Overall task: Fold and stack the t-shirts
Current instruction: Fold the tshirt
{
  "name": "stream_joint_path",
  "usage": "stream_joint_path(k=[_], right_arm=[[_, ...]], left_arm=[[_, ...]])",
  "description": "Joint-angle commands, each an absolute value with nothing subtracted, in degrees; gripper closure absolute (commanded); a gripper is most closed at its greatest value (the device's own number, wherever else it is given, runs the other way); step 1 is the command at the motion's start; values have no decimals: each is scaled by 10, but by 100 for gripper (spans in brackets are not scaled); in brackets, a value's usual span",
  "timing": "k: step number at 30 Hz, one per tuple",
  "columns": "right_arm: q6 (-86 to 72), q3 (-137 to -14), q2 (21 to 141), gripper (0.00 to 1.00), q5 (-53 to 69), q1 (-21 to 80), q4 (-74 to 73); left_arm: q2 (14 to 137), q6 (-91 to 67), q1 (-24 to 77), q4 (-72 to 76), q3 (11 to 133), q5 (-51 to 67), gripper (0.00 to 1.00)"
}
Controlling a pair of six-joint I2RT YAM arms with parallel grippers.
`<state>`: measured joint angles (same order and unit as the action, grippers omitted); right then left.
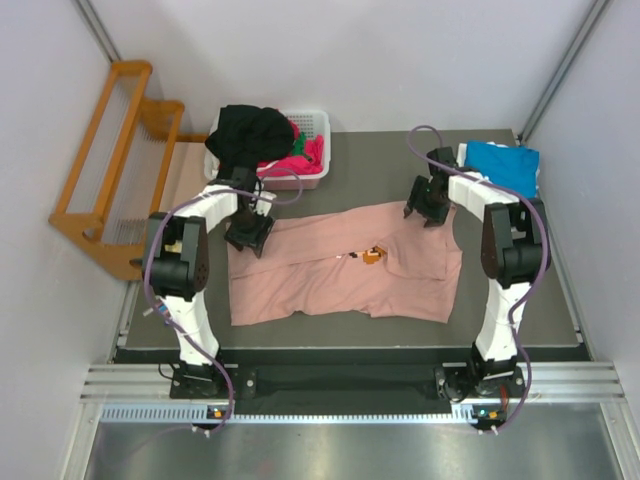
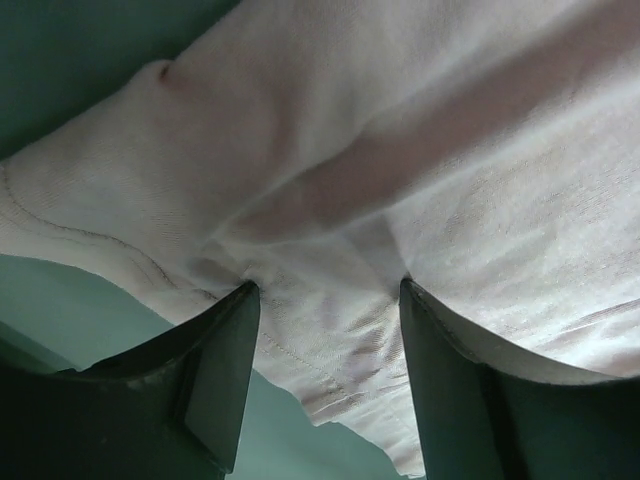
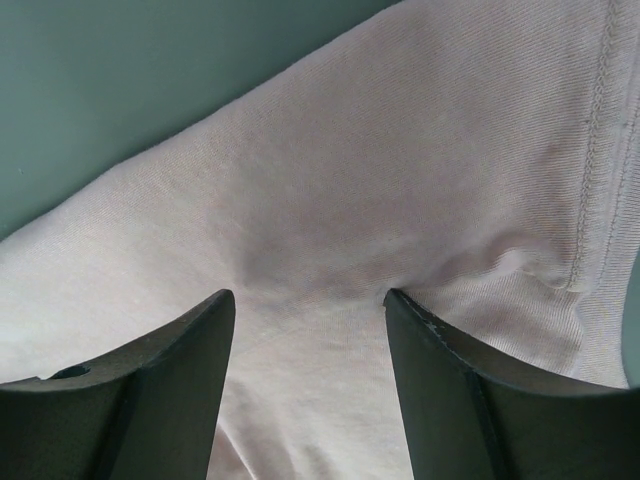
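A dusty salmon-pink t-shirt [image 1: 340, 270] lies spread across the dark table, its small orange print [image 1: 372, 255] near the middle. My left gripper [image 1: 248, 236] is down on the shirt's far left corner. In the left wrist view its jaws [image 2: 328, 290] stand open, tips pressed into the pink cloth [image 2: 330, 150] beside a stitched hem. Over at the far right corner sits my right gripper [image 1: 425, 210], likewise open [image 3: 308, 296], with smooth pink cloth [image 3: 330, 200] between its tips. A bright blue t-shirt [image 1: 503, 165] lies at the table's far right corner.
A white slatted basket [image 1: 318, 125] at the far left of the table holds black [image 1: 250, 135], magenta [image 1: 305, 158] and green [image 1: 297, 128] shirts; the black one spills over its rim. A wooden rack [image 1: 110, 160] stands left of the table.
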<state>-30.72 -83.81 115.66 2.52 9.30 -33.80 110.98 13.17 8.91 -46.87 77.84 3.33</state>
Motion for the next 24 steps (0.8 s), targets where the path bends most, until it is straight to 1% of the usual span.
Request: stream_joint_path(k=[1, 6, 9, 16, 20, 24], right_arm=[[-311, -853, 1186, 37, 17, 83, -327], [-312, -883, 1208, 37, 16, 77, -337], [-312, -901, 1219, 37, 16, 71, -345], [-309, -964, 1259, 37, 9, 58, -372], [-311, -1004, 1281, 37, 7, 43, -382], [-313, -1029, 1301, 37, 7, 34, -386]], left_arm=[[1128, 122, 90, -443, 804, 19, 37], [1160, 121, 88, -439, 838, 5, 37], [1183, 122, 84, -445, 878, -19, 37], [1230, 121, 71, -468, 977, -25, 37], [1243, 121, 65, -474, 997, -23, 37], [1241, 121, 62, -469, 988, -20, 37]])
